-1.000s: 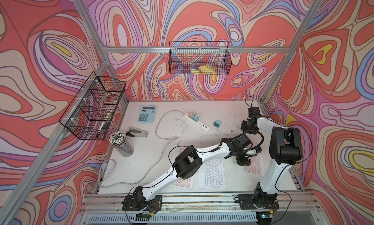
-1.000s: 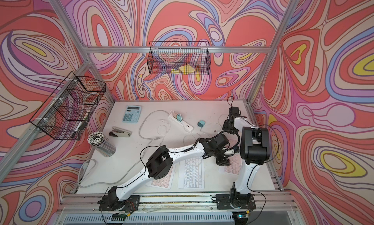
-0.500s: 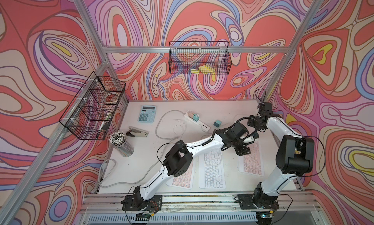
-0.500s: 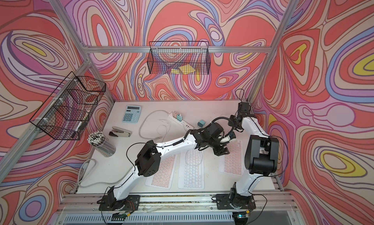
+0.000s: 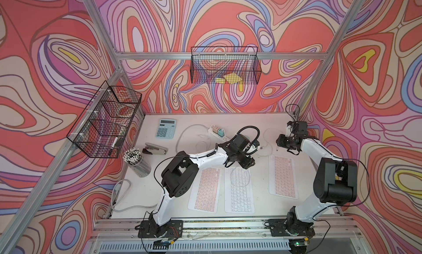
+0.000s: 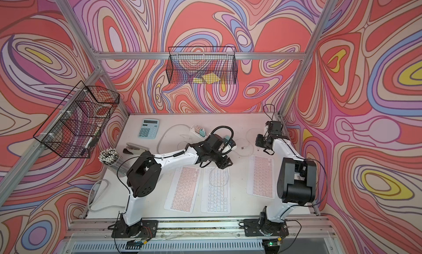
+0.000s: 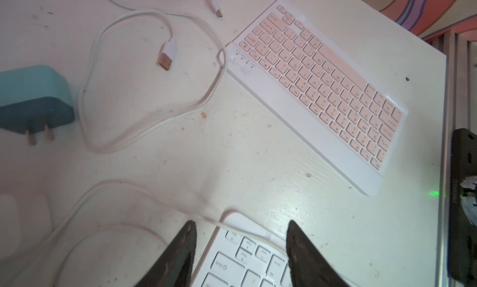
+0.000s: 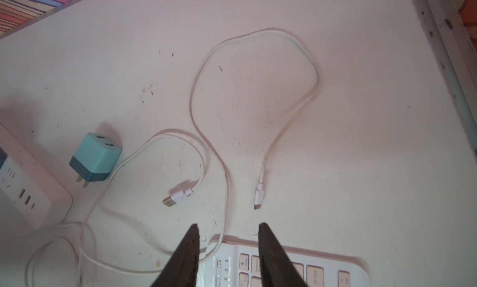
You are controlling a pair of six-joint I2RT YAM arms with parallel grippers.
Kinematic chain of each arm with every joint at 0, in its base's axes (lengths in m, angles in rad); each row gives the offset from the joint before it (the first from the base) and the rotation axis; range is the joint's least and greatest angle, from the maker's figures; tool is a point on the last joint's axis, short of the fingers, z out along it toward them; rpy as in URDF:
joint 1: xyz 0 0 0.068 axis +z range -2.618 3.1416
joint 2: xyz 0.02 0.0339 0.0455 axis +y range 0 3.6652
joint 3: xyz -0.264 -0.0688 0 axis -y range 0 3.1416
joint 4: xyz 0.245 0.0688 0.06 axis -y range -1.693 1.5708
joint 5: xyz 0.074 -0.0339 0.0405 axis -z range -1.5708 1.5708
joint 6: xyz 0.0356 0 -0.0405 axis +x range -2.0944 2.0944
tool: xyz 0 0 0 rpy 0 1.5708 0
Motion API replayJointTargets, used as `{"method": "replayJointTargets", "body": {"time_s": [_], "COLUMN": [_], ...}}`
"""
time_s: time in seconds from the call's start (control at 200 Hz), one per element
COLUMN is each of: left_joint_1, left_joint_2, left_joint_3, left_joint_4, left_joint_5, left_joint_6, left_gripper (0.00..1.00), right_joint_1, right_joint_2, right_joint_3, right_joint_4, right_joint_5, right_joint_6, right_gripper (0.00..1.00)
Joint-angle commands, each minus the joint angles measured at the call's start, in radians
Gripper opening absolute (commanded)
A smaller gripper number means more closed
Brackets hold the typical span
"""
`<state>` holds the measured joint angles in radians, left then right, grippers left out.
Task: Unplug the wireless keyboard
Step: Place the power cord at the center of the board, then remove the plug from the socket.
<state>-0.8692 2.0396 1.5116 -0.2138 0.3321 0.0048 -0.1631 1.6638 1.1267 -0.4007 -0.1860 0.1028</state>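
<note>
Keyboard (image 5: 283, 176), flat, long axis front-to-back

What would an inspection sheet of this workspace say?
surface: white tabletop, scuffed.
job's things: pink-keyed white keyboard nearest the right arm, no plug seen in its edge.
clutter: teal charger cube unplugged; blue calculator; grey stapler; clear cup of pens; white-keyed keyboard; second pink-keyed keyboard.
grippers: left gripper open above the white-keyed keyboard's corner; right gripper open by the job keyboard's edge; both empty.
cables: white cable looped on the table, flat plug and small plug free; white power strip.
surroundings: two black wire baskets on patterned walls.
</note>
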Motion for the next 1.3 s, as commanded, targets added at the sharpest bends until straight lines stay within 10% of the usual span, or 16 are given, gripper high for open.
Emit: {"method": "replayJointTargets", "body": {"time_s": [0.0,0.571,1.297], "left_joint_1": [0.030,0.261,0.382], "left_joint_2": [-0.108,-0.391,-0.376], "left_joint_3": [-0.088,-0.555,-0.510], "left_joint_4": [0.101,0.293,0.233], "left_joint_5": [-0.018,-0.031,-0.025], "left_joint_6": [-0.084,-0.398,-0.593], "left_gripper": [0.57,0.52,0.52], "right_joint_1": [0.028,0.321,0.473], "right_joint_2": [-0.016,-0.074,-0.028], "right_joint_3": [-0.024,-0.176,-0.175], "right_joint_4": [0.072,0.265,0.316], "right_joint_5": [-0.044,-0.061,-0.196], "right_joint_6": [-0.039,-0.218,-0.173], "right_gripper": [0.40,0.38,0.36]}}
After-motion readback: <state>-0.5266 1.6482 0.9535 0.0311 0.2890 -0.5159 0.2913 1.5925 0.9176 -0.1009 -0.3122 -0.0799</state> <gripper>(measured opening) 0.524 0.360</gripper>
